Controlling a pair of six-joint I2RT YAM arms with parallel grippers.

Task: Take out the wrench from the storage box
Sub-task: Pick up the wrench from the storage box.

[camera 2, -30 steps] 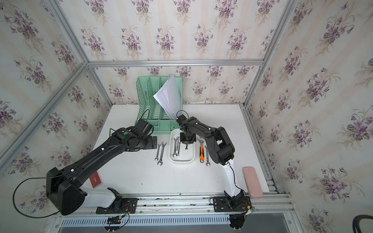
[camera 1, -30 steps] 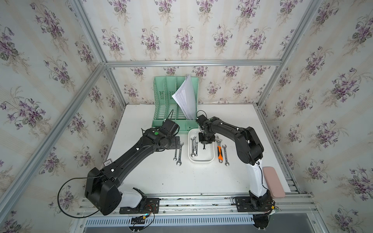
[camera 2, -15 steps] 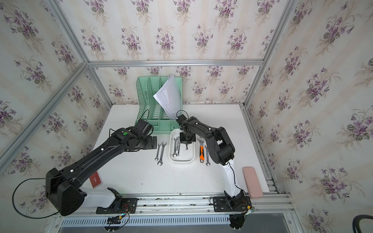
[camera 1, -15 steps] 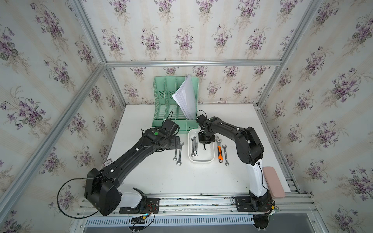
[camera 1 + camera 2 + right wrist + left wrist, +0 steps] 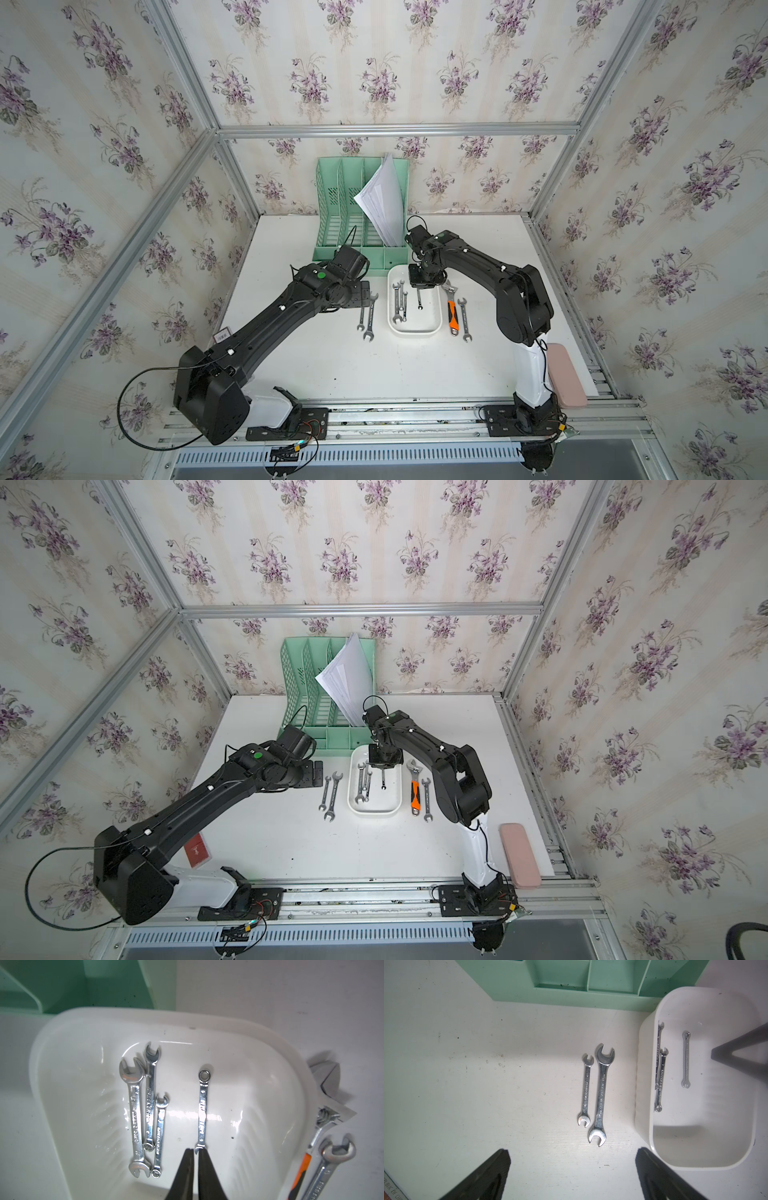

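The storage box (image 5: 413,332) (image 5: 374,812) is a shallow white tray in mid-table. A small thin wrench (image 5: 203,1109) (image 5: 419,300) (image 5: 686,1059) lies alone on its floor. Three more wrenches (image 5: 145,1109) (image 5: 399,301) lie together along the side nearer the left arm. My right gripper (image 5: 195,1150) (image 5: 422,286) reaches down into the box with its fingers almost together and nothing between them. The small wrench's open end lies at the tip of one finger. My left gripper (image 5: 572,1150) (image 5: 365,291) hovers wide open over bare table beside the box.
Two wrenches (image 5: 600,1093) (image 5: 365,316) lie on the table left of the box. To its right lie an orange-handled adjustable wrench (image 5: 451,309) and another wrench (image 5: 463,320). A mint-green file organiser (image 5: 357,224) with papers stands just behind. A pink case (image 5: 565,378) sits at the front right edge.
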